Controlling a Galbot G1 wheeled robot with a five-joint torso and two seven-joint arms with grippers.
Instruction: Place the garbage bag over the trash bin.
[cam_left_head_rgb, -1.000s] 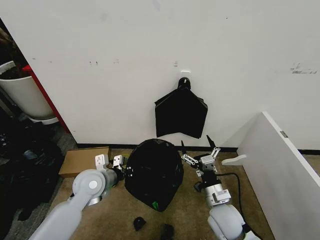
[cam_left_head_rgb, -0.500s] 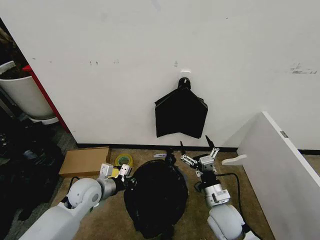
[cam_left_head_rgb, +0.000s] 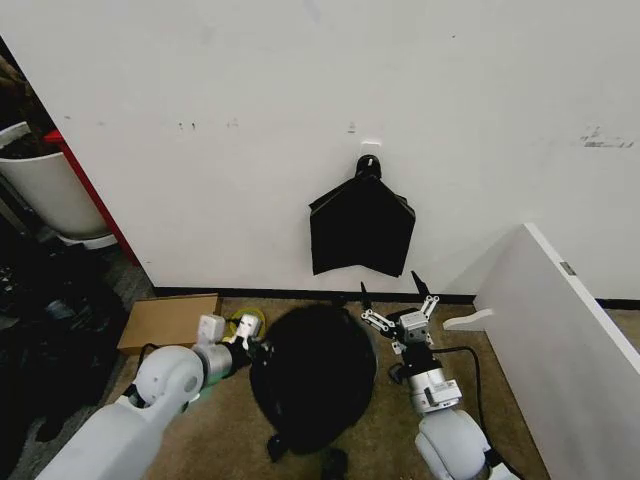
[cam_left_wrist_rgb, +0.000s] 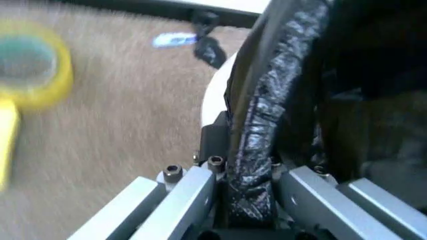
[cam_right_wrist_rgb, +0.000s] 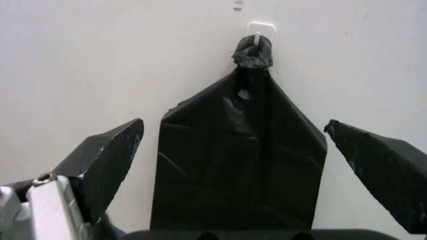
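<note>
While left gripper (cam_left_wrist_rgb: 250, 192) clamps crinkly black garbage bag (cam_left_head_rgb: 312, 375), right gripper (cam_left_head_rgb: 392, 300) gapes beside it.

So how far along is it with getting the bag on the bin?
Not on yet: in the head view the bag hides most of the bin. In hand: the left tool is shut on a fold of bag at the bin rim, whose cream edge shows in the left wrist view. The right tool waits open beside it. Still to do: fitting the bag over the rim, then letting go; how even the fit is so far can't be judged.
</note>
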